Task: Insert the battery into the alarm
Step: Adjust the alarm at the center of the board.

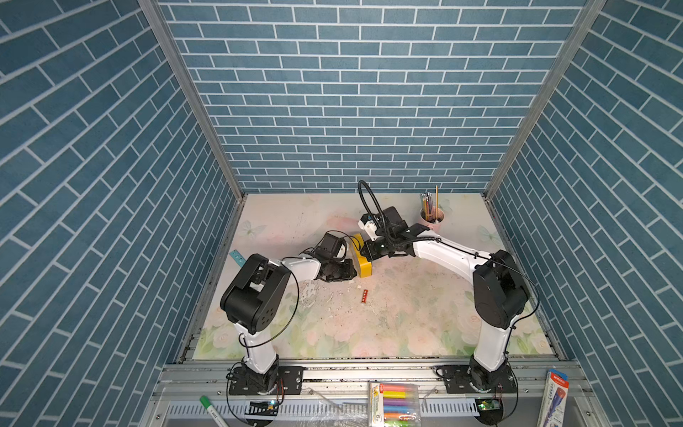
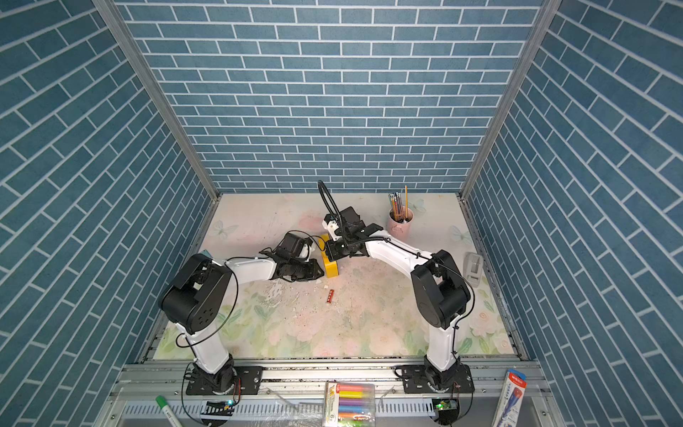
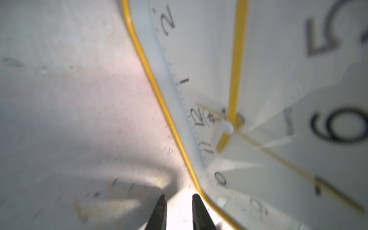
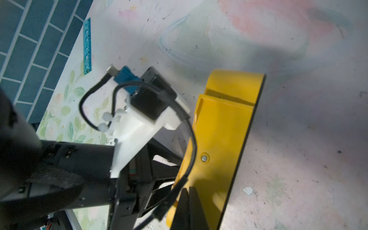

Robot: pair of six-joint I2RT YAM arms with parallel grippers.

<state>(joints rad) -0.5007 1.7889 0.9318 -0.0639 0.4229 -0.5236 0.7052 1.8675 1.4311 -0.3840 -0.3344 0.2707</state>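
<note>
The yellow alarm (image 1: pixel 364 264) (image 2: pixel 330 267) stands on edge mid-table between my two grippers. Its white dial (image 3: pixel 258 89) faces the left wrist camera, and its yellow side (image 4: pixel 223 129) shows in the right wrist view, with a black back edge. The red battery (image 1: pixel 364 296) (image 2: pixel 330 296) lies loose on the mat in front of the alarm, touched by nothing. My left gripper (image 3: pixel 179 197) (image 1: pixel 349 271) sits low beside the dial's rim, its tips slightly apart with nothing between them. My right gripper (image 4: pixel 188 189) (image 1: pixel 366 249) is shut, its tips together against the alarm's yellow side.
A pink pencil cup (image 1: pixel 431 218) stands at the back right and a teal ruler (image 1: pixel 236 257) lies by the left wall. A white device (image 2: pixel 473 266) sits near the right wall. On the front rail lie a highlighter pack (image 1: pixel 397 405), a green marker (image 1: pixel 212 410) and a pen pack (image 1: pixel 554 399).
</note>
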